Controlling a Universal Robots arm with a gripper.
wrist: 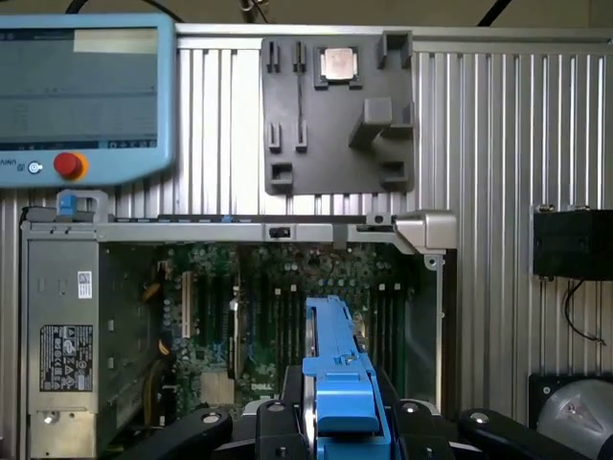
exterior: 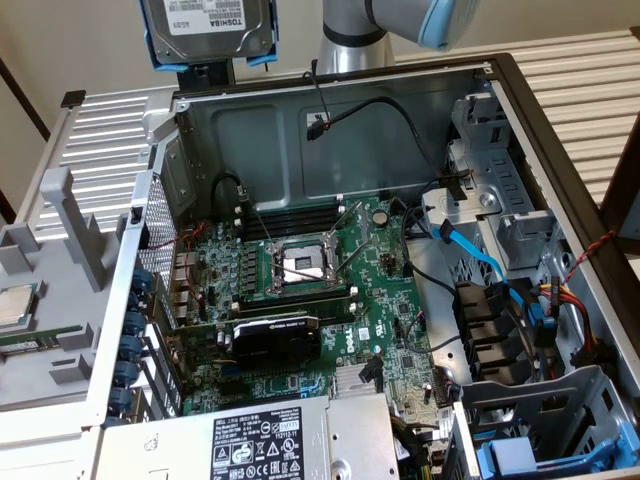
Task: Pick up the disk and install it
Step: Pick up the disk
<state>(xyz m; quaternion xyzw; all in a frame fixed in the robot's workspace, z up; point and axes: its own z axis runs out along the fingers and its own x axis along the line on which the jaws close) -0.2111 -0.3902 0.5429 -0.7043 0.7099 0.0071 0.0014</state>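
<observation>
Gripper point(wrist: 340, 426) clamped on the blue-railed disk point(wrist: 335, 369), held edge-on above the open case point(wrist: 239, 232), which contains a motherboard point(wrist: 206, 326) and power supply point(wrist: 62, 355). Beyond the case, a tray point(wrist: 326, 144) holds a chip point(wrist: 338, 65). The exterior view shows the disk's white label point(exterior: 205, 15).

We read "TOSHIBA", upside down, on disk point(exterior: 207, 28) label; power-supply box point(exterior: 268, 443) label print was too small.

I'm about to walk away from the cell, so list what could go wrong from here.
1. The disk, clamped in the gripper by its blue rails, hangs over the open case; a slip could drop it onto the motherboard.
2. The blue cable beside the drive cage could snag the disk going in.
</observation>
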